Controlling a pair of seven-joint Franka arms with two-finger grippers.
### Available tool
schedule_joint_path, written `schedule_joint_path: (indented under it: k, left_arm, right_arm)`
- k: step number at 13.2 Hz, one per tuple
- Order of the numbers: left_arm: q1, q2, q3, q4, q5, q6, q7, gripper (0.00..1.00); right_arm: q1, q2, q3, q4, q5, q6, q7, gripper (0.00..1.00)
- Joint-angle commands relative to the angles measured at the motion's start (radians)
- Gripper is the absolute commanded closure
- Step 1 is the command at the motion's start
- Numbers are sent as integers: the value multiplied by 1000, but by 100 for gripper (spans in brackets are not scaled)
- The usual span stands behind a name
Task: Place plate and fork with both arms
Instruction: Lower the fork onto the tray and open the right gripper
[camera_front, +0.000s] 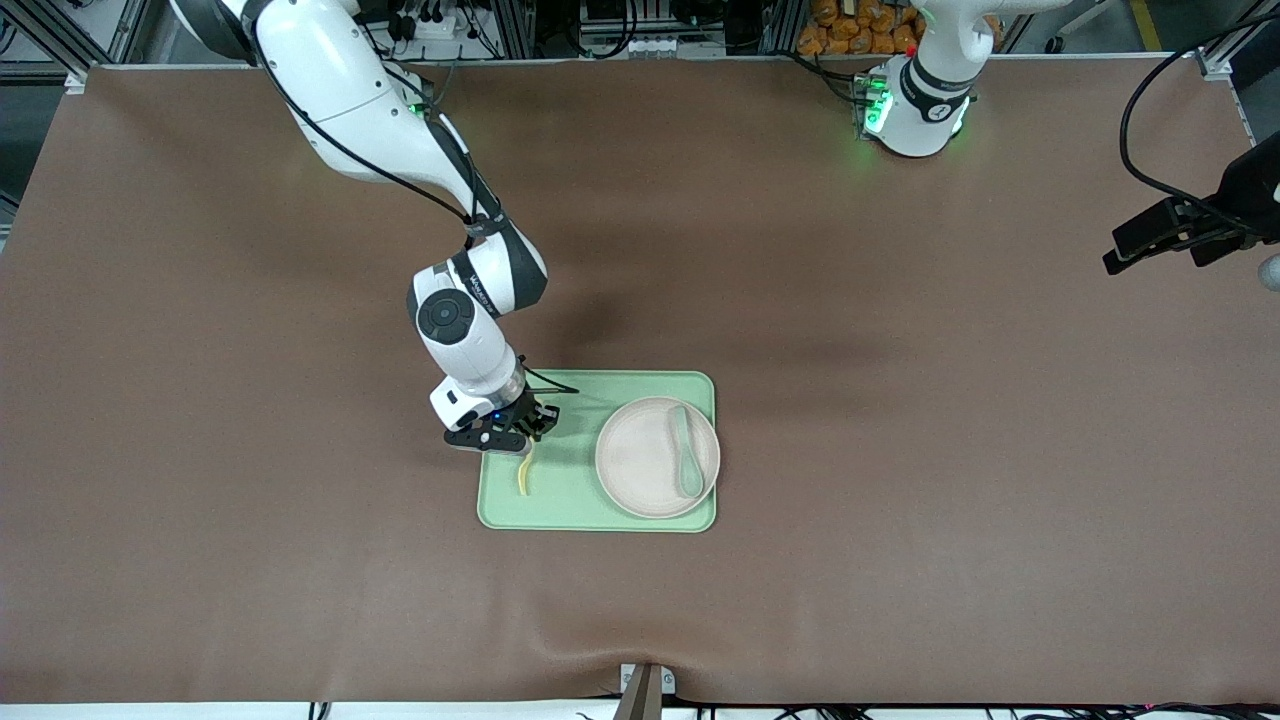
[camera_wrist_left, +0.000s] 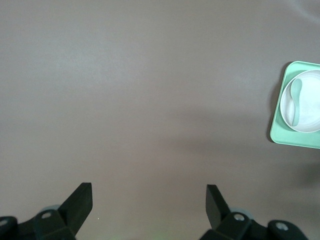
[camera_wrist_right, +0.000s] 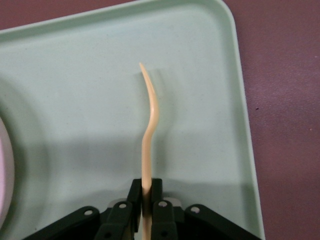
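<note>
Brown matting covers my desk (camera_front: 200, 420) from edge to edge. Starting at the right arm's end, my right arm (camera_front: 400, 140) reaches down from its base at the desk's upper edge toward the middle of the desk. My right pincer (camera_front: 527, 428) hangs over the rectangular light-green plastic tray (camera_front: 560, 505), above the tray's edge toward the right arm's end. It is opening around one end of the small pale yellow plastic fork (camera_front: 524, 474); in the right wrist view the fork (camera_wrist_right: 149, 130) runs out from between the black fingertips (camera_wrist_right: 159, 207), thin and curved, above the bare tray floor (camera_wrist_right: 75, 100). I cannot tell whether its free tip touches the tray.

Next along, on the same tray, sits the round pale cream-pink plate (camera_front: 645, 470), filling the half toward the left arm's end. A pale green plastic spoon (camera_front: 688, 450) lies in it, beside the rim on the left arm's side.

My left arm (camera_front: 935, 80) waits by its green-lit base, with my left pincer (camera_wrist_left: 149, 202) spread wide over bare brown matting; from its wrist the tray (camera_wrist_left: 280, 130) and plate (camera_wrist_left: 312, 112) show well apart.
</note>
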Motion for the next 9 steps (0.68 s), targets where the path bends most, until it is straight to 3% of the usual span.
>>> schedule_joint_path:
  k: [1,2,9]
  left_arm:
    - [-3,-1,3,3,19,-2,7,0]
    - [-3,-2,3,3,19,-3,7,0]
    - [-1,-6,4,3,19,-7,9,0]
  right_arm:
    - [0,-3,3,-19,9,14,-14,11]
    - [1,-3,3,-19,9,14,-13,0]
    - [-10,-58,2,-19,9,-37,-17,0]
